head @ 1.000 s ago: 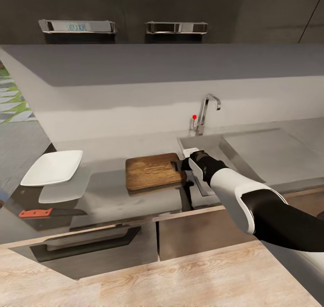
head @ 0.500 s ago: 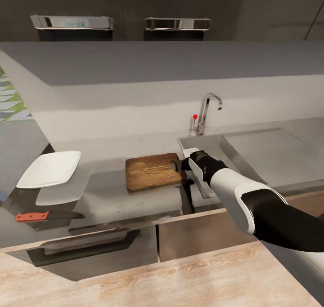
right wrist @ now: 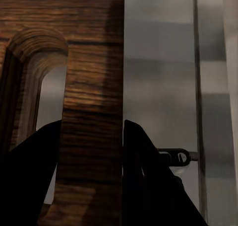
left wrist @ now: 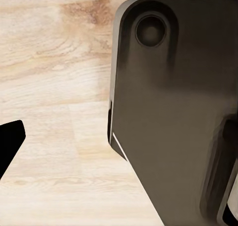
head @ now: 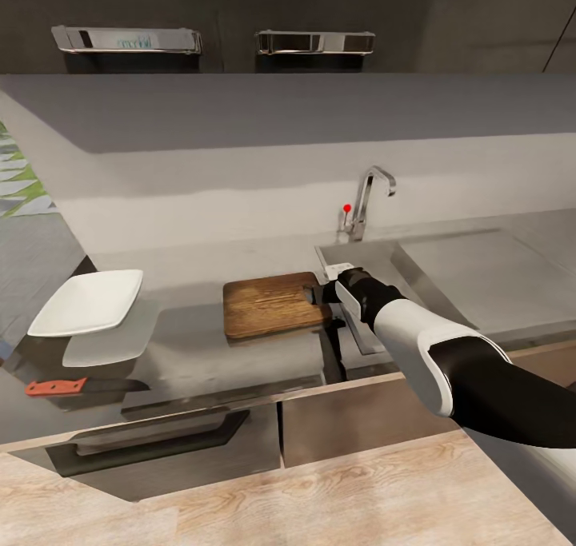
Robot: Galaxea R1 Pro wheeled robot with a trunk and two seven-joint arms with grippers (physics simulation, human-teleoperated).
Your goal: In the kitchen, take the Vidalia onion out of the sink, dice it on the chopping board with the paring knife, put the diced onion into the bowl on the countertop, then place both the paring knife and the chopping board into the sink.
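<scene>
- The right gripper (head: 318,293) had its jaws clamped across the chopping board's (head: 268,304) handle end; the sink (head: 376,260) lay just to the right of it.
- The left gripper's state I couldn't tell.

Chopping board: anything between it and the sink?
Nothing visible. The chopping board lies on the countertop right beside the sink, handle end toward it. The right end effector is at that end, its fingers astride the strip beyond the handle slot. The basin side looks open.
</scene>
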